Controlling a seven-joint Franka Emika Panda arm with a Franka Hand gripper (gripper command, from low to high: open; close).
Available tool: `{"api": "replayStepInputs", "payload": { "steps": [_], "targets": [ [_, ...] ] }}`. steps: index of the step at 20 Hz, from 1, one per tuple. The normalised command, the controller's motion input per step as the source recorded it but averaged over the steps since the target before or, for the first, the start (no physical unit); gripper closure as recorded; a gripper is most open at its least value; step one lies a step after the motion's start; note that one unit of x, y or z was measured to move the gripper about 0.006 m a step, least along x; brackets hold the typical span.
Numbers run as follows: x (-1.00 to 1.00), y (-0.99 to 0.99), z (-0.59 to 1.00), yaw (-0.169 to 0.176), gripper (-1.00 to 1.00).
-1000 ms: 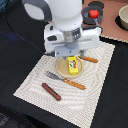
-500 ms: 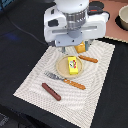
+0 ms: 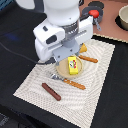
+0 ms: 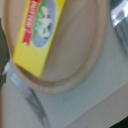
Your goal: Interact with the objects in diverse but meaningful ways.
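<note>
Directly beneath the arm's wrist sits the yellow box, lying flat on the round plate, long axis running toward the fork's handle off the plate's near side. Fingers are hidden, so I cannot tell their opening or any hold.

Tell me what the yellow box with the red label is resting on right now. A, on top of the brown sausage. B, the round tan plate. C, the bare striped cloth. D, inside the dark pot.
B: both views show the yellow box lying flat on the round tan plate, while the brown sausage lies apart on the striped cloth.
</note>
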Motion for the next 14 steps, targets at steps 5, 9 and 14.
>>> {"api": "replayStepInputs", "payload": {
  "steps": [5, 9, 14],
  "targets": [
    [0.2, -0.89, 0.04, 0.046, -1.0],
    [0.38, -0.68, 0.0, 0.027, -1.0],
    [0.54, -0.43, -0.03, 0.036, -1.0]
  ]
}}
